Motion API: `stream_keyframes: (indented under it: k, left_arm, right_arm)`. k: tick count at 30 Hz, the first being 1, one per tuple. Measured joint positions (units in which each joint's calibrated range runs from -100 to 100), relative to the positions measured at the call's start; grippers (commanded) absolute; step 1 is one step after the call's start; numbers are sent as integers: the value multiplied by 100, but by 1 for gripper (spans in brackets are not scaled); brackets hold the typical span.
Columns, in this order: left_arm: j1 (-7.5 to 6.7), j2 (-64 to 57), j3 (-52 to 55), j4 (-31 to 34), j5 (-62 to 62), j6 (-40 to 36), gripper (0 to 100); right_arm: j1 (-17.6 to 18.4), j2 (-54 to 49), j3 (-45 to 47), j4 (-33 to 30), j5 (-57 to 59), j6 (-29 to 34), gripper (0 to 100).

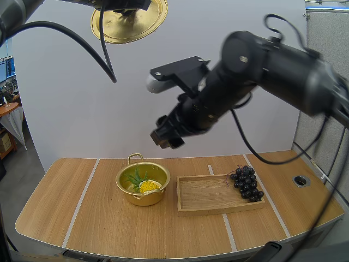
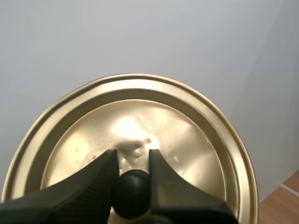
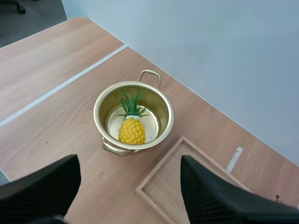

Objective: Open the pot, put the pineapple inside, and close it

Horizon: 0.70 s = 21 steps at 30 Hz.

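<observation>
**2 of 3 steps judged complete; closing outstanding**

1. Left gripper (image 2: pixel 132 161): both fingers are clamped on the black knob (image 2: pixel 132 193) of the lid (image 2: pixel 196 140), 1 finger on each side. The lid hangs from that grip, high above the table (image 1: pixel 103 229) and well clear of the pot (image 1: pixel 143 200). Judgement: it is held up there to leave the pot mouth free for loading.

2. Right gripper (image 3: pixel 130 163): the 2 fingers stand wide apart with nothing between them. The gripper is raised above the table and looks down on the pot and the near corner of the tray (image 1: pixel 218 210). Judgement: an open, empty gripper lifted clear fits a delivery already made.

3. Pot: upright on the table, just beside the tray's left end, mouth uncovered.

4. Pineapple (image 3: pixel 132 130): inside the pot, lying on the bottom, green crown toward the far handle. It sits below the rim, so the lid should seat without fouling it.

5. Grapes (image 1: pixel 246 183): at the tray's right end, well apart from the pot and no part of this task.

Outstanding: the lid must come down level and centred on the rim, then be released.

Risk noted: the right arm hangs over the table close to the pot. It may obstruct the lid's descent unless it withdraws first.
</observation>
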Motion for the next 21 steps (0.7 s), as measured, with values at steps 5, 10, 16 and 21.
stream_keyframes:
  k: [5, 10, 16, 21]
  left_arm:
    - [0, 0, 0, 0, 0, 0, 0]
    - [0, 0, 0, 0, 0, 0, 0]
    - [0, 0, 0, 0, 0, 0, 0]
    - [0, 0, 0, 0, 0, 0, 0]
  right_arm:
    - [-16, -1042, 632, -147, 95, 151, 100]
    - [-135, -1828, 1191, -287, 305, 214, 100]
    - [-211, -2815, 1618, -395, 889, 252, 100]
    - [-311, -3370, 1632, -473, 1372, 252, 100]
